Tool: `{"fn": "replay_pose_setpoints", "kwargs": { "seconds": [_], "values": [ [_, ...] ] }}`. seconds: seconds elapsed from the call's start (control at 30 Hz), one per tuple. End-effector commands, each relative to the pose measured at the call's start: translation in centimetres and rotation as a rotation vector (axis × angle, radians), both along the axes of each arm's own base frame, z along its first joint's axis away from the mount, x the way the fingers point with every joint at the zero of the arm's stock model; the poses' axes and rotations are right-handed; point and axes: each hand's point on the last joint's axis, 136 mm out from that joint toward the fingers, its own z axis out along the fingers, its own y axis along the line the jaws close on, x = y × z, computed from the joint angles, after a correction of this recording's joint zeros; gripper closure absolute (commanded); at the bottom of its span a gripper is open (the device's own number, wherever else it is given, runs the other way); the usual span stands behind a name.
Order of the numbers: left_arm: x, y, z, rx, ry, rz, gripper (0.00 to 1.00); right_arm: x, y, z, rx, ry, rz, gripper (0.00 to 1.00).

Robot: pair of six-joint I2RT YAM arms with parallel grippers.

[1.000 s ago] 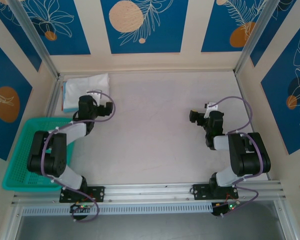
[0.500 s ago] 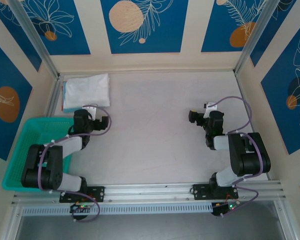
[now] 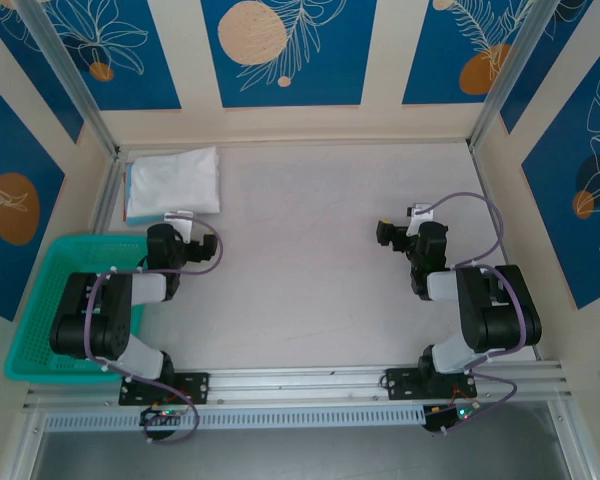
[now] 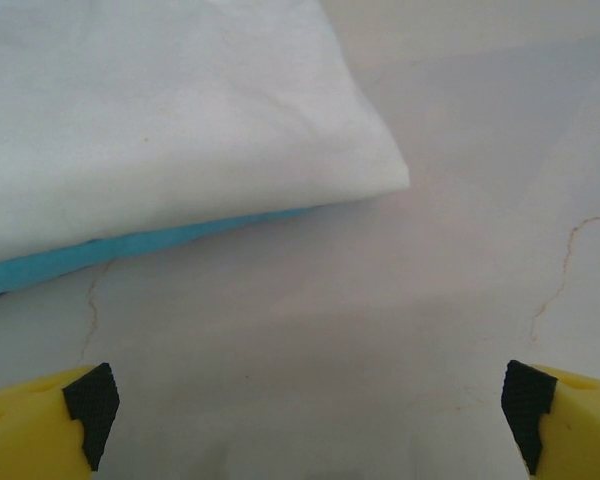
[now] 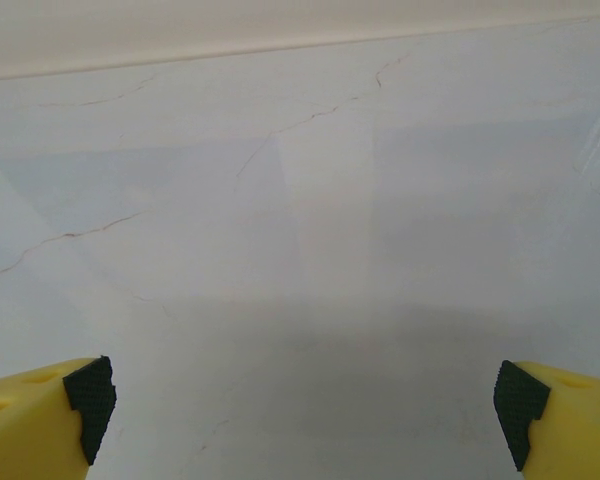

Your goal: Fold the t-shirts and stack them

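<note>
— What sits farthest left?

— A teal plastic mesh basket (image 3: 35, 310) at the left edge of the desk (image 3: 310, 230); beyond it, in the far left corner, the folded white cloth t-shirt (image 3: 175, 178) lies on top of the folded light-blue cloth t-shirt (image 3: 129, 195); the blue edge peeks out along the left and near sides.

— And the arm beside them?

— The left end effector (image 4: 308, 403) hangs just short of that stack; its yellow fingers (image 4: 25, 430) are spread wide and grip nothing; the stack's near corner lies ahead, apart from them.

— Further right?

— Bare pale desk with fine cracks; then the right end effector (image 5: 305, 398), well apart from the shirts, spread just as wide and empty above the surface.
</note>
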Motion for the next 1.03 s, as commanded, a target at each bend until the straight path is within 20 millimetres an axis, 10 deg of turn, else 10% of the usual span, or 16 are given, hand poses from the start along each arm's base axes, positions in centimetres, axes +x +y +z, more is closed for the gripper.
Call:
{"fn": "replay_pose_setpoints", "kwargs": {
  "seconds": [0.0, 1.0],
  "values": [
    [0.50, 0.33, 1.13, -0.001, -0.082, 0.030, 0.00, 0.02, 0.25, 0.64, -0.039, -0.047, 0.014, 0.01],
    [0.48, 0.30, 1.22, 0.002, -0.086, 0.032, 0.00, 0.34, -0.38, 0.42, 0.021, -0.012, 0.023, 0.01]
  ]
}}
